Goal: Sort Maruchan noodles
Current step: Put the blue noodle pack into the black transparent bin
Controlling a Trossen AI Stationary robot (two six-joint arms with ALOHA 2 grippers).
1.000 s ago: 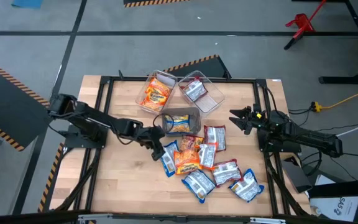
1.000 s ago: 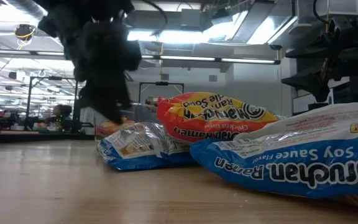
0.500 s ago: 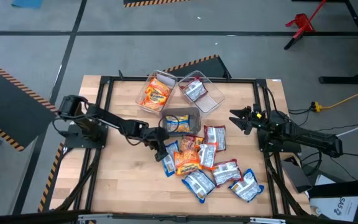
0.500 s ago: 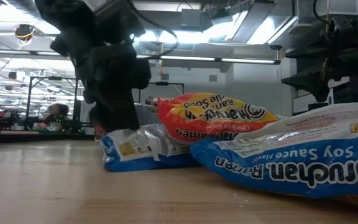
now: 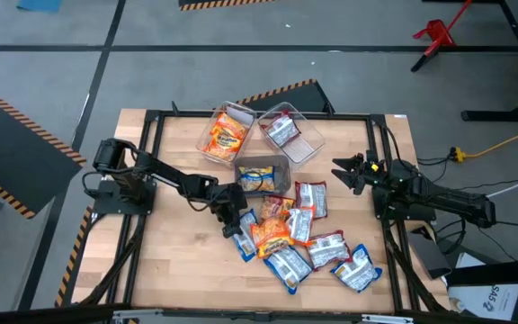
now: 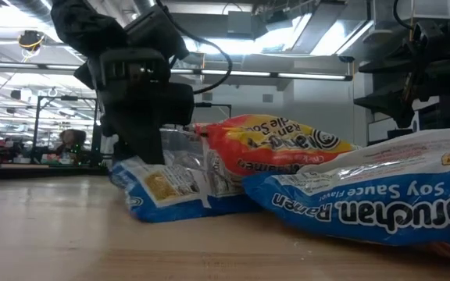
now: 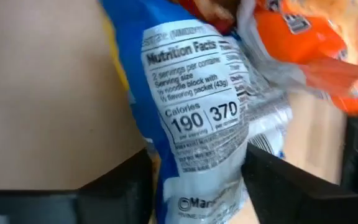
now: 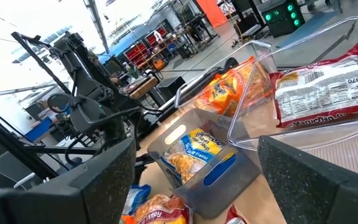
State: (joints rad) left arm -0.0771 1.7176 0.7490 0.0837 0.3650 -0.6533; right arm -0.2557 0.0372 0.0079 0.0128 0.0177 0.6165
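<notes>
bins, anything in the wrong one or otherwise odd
Nothing stands out: the three bins each hold one colour, orange packets, a red packet and a blue packet. The pile on the table is still unsorted, with the left gripper at its edge.

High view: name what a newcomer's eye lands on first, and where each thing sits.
A bright heap of Maruchan noodles sprawls over the table's middle and near-right. The left gripper reaches into the heap's left edge, fingers either side of a blue-and-white packet. Behind the heap stand two clear bins and a grey one, each already holding packets; the right gripper waits open beside them.
</notes>
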